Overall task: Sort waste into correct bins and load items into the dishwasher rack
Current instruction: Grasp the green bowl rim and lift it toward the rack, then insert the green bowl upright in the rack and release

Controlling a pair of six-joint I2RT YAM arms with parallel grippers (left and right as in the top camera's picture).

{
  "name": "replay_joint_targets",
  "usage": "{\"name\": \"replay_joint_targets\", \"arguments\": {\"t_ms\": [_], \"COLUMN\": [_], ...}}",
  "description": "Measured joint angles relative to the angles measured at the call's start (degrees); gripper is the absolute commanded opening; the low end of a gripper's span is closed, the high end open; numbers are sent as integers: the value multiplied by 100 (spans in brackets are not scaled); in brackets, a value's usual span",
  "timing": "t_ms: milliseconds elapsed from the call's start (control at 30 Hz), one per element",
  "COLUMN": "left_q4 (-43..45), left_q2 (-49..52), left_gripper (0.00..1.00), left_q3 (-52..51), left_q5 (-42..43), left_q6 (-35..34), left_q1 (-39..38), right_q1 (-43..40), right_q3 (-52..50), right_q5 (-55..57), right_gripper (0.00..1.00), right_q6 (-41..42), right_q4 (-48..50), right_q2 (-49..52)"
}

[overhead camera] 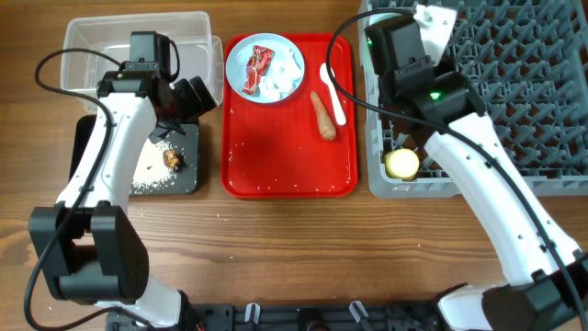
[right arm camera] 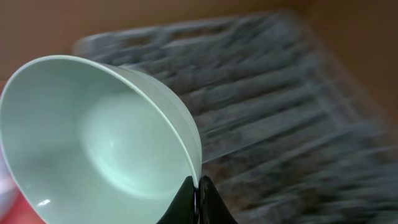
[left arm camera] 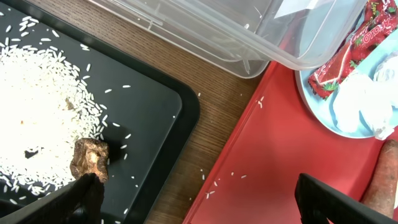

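I am viewing a brown wood-grain counter (overhead camera: 303, 248) carrying every item. The right end effector (right arm camera: 198, 200) is pinching shut on the rim of a pale mint bowl (right arm camera: 106, 143). The bowl is hanging tilted over the 11 o'clock corner of the grey rack (overhead camera: 514, 92), its mouth facing the wrist camera. The left end effector (left arm camera: 196, 186) is standing wide open, gripping nothing, over the edge between the black tray (left arm camera: 149, 112) and the red serving tray (overhead camera: 289, 161). The carrot-like stick (overhead camera: 323, 115) is lying on the serving tray, its long axis running 11 to 5 o'clock, thick end at 5.
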Motion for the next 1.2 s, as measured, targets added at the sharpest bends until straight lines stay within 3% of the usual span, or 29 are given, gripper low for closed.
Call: {"name": "replay_joint_targets", "arguments": {"t_ms": [167, 333, 500, 767, 1100, 1133, 1200], "left_q4": [0, 0, 0, 0, 0, 0, 0], "left_q2": [0, 0, 0, 0, 0, 0, 0], "left_gripper": [100, 100, 100, 100, 100, 100, 100], "left_q3": [0, 0, 0, 0, 0, 0, 0], "left_q5": [0, -2, 0, 0, 0, 0, 0], "left_q6": [0, -2, -2, -2, 0, 0, -2], "left_q1": [-2, -2, -2, -2, 0, -2, -2], "right_q1": [0, 0, 0, 0, 92, 131, 223], "right_q3": [0, 0, -2, -2, 0, 0, 0], "right_q5": [1322, 2024, 2411, 2721, 2883, 2879, 2865], "right_gripper": [4, 4, 4, 4, 4, 6, 27], "right_q6": [-1167, -2785, -3792, -4334, -4457, -4461, -4468], "right_q4": [306, 787, 855, 905, 1021, 1021, 1019], "right_q2": [413, 1134, 1707, 2387, 2474, 2476, 2496]}}
